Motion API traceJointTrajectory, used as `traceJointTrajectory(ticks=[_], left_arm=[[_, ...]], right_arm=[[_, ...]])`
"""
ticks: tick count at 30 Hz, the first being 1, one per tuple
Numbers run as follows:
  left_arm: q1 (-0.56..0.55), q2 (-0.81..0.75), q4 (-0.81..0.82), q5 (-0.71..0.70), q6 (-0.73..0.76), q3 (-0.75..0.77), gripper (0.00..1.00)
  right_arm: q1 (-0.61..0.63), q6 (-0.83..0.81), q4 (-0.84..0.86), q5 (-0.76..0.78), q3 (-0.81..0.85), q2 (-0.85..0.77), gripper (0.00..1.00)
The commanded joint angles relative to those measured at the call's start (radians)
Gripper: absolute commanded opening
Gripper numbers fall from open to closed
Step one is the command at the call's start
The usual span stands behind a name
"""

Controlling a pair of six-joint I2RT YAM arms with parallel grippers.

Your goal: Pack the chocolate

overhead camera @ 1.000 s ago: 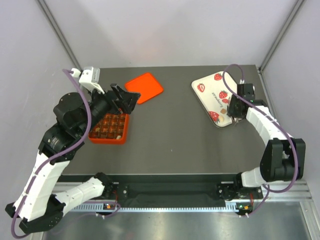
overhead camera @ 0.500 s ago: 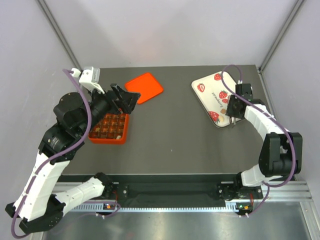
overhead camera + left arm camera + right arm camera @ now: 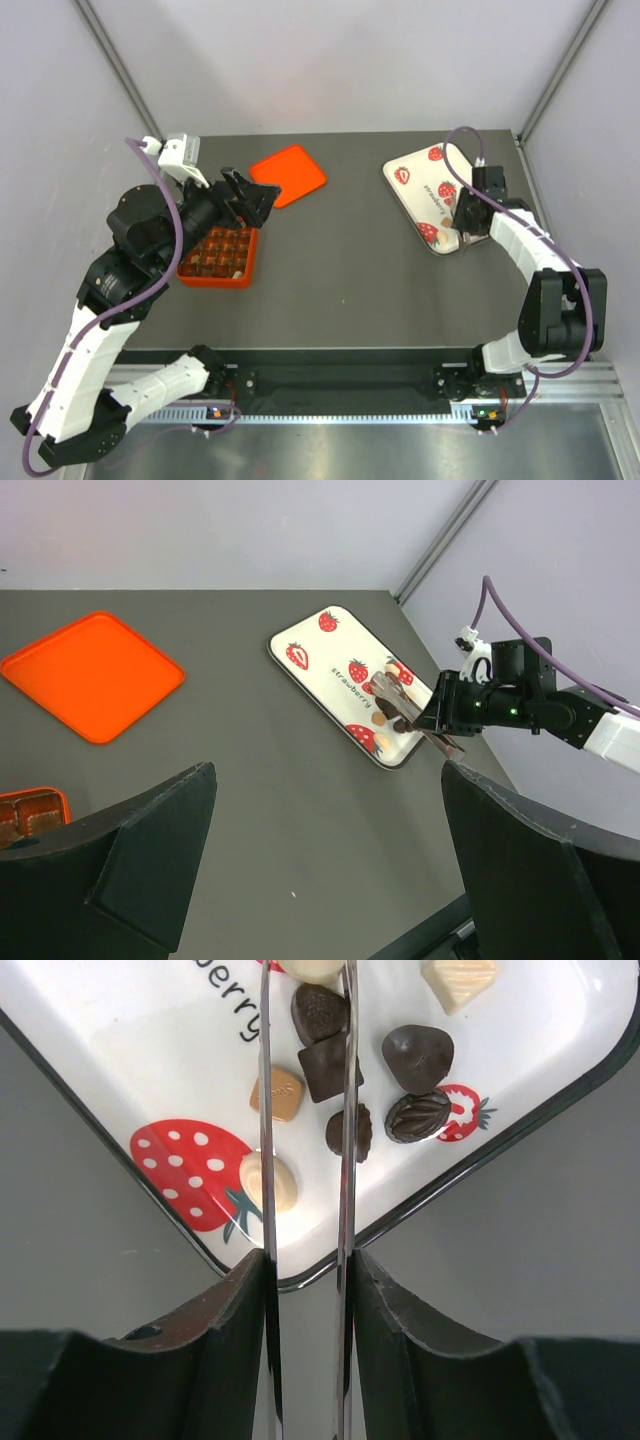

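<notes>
The chocolate lies on a white strawberry-print tray [image 3: 150,1060] at the table's right: dark pieces [image 3: 418,1055], a caramel one [image 3: 278,1095] and cream ones [image 3: 458,978]. My right gripper [image 3: 305,980] hangs over the tray [image 3: 425,185]. Its two thin metal blades stand a narrow gap apart, open, on either side of a square dark chocolate [image 3: 322,1068]; their tips run off the top of the right wrist view. The left gripper [image 3: 325,860] hovers wide open and holding nothing, above the orange-red compartment box [image 3: 217,256], which holds several brown pieces.
An orange lid [image 3: 289,175] lies flat behind the box, near the table's far edge. In the left wrist view the box's corner [image 3: 30,815] shows at the lower left, and the right arm [image 3: 520,705] reaches over the tray's near end.
The right gripper's blades have come closer together over the tray and shifted slightly. The left arm has not moved.
</notes>
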Motion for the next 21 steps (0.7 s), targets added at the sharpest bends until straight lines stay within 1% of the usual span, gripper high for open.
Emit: traceJointTrajectory(ticks=[1,3,6,9,11,12,15,16,18,19,20,21], left_arm=[[0.003,-0.014,0.054,-0.013,0.010,0.006,0.99],[0.003,-0.013,0.052,-0.014,0.009,0.009,0.99],[0.003,-0.011,0.054,-0.008,0.006,0.010,0.99],[0.003,-0.013,0.054,-0.003,0.001,0.016,0.99],[0.003,-0.014,0.052,-0.003,-0.002,0.023,0.99],[0.003,-0.014,0.051,0.000,-0.004,0.026,0.99],[0.003,-0.013,0.046,0.006,-0.010,0.036,0.99],[0.003,-0.014,0.043,0.009,-0.011,0.042,0.99],[0.003,-0.014,0.041,0.010,-0.014,0.049,0.99],[0.003,-0.016,0.040,0.009,-0.016,0.056,0.99],[0.003,-0.016,0.035,0.010,-0.014,0.061,0.99],[0.004,-0.017,0.032,0.012,-0.021,0.066,0.99]], right_arm=[[0.027,-0.006,0.066,-0.024,0.063,-0.061,0.37],[0.044,0.002,0.074,-0.027,0.068,-0.070,0.37],[0.100,0.016,0.101,-0.009,0.066,-0.082,0.36],[0.217,0.027,0.131,0.031,0.071,-0.081,0.35],[0.272,0.045,0.149,0.040,0.079,-0.076,0.35],[0.330,0.054,0.176,0.051,0.082,-0.074,0.35],[0.433,0.095,0.236,0.059,0.089,-0.061,0.35],[0.506,0.106,0.277,0.059,0.100,-0.052,0.35],[0.577,0.135,0.322,0.060,0.112,-0.015,0.35],[0.646,0.142,0.379,0.057,0.123,0.001,0.35],[0.678,0.151,0.405,0.056,0.131,0.033,0.35],[0.736,0.157,0.430,0.053,0.138,0.051,0.35]])
